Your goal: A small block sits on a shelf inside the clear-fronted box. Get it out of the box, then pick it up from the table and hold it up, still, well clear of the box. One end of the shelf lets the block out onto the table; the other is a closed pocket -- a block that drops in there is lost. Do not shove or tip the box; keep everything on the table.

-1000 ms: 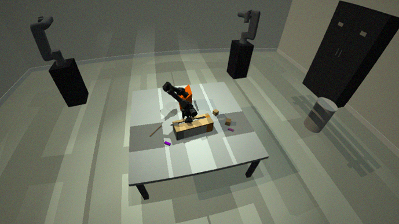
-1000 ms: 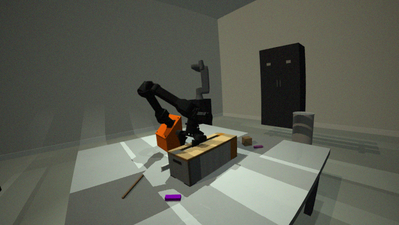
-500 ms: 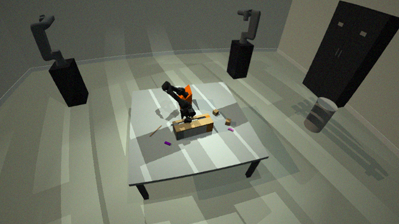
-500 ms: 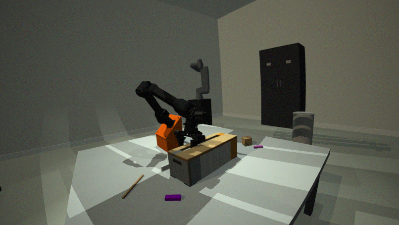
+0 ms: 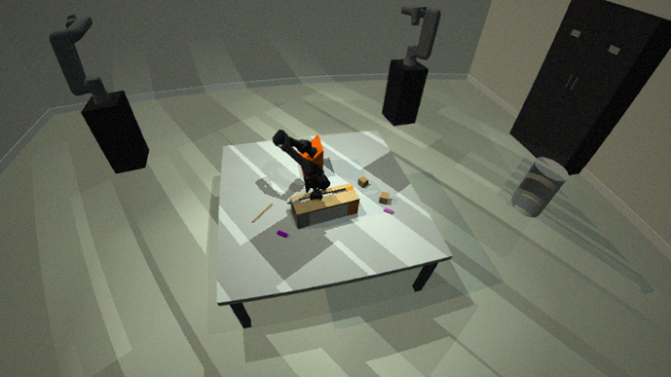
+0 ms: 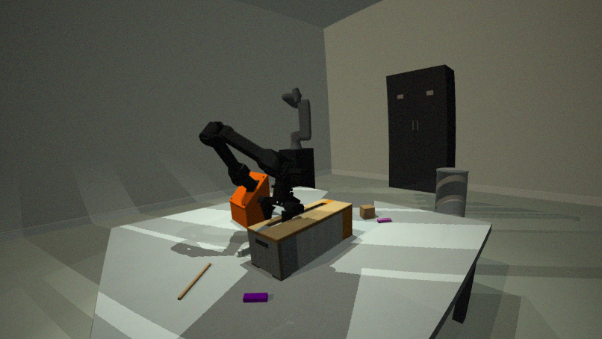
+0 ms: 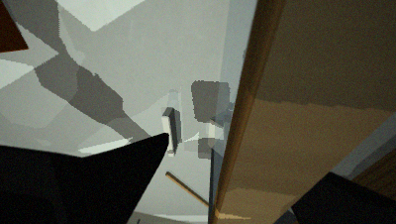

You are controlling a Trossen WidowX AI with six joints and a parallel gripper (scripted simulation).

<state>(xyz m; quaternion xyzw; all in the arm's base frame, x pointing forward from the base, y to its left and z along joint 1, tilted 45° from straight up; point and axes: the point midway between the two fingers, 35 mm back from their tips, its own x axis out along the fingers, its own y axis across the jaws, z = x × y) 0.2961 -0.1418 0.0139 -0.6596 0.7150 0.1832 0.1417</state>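
Note:
The box (image 5: 327,214) (image 6: 317,236) (image 7: 302,149) stands upright on the table, with a slotted wooden top, a grey see-through front and an orange section at its right end. The small block cannot be made out inside; the front looks dark grey. My gripper (image 5: 312,191) (image 6: 277,215) (image 7: 217,144) is open and empty, low at the left half of the box. In the wrist view one finger is beyond the box's back edge, and the other is over the far side of a strip of the top. Whether a fingertip is inside the slot is hidden.
A thin wooden stick (image 5: 262,213) (image 6: 194,281) (image 7: 187,188) and a purple block (image 5: 282,233) (image 6: 255,297) lie left and front of the box. A pale bar (image 6: 243,252) (image 7: 169,131) lies behind its left end. Wooden cubes (image 5: 363,181) (image 5: 384,197) and a pink-purple piece (image 5: 388,210) (image 6: 384,219) lie right.

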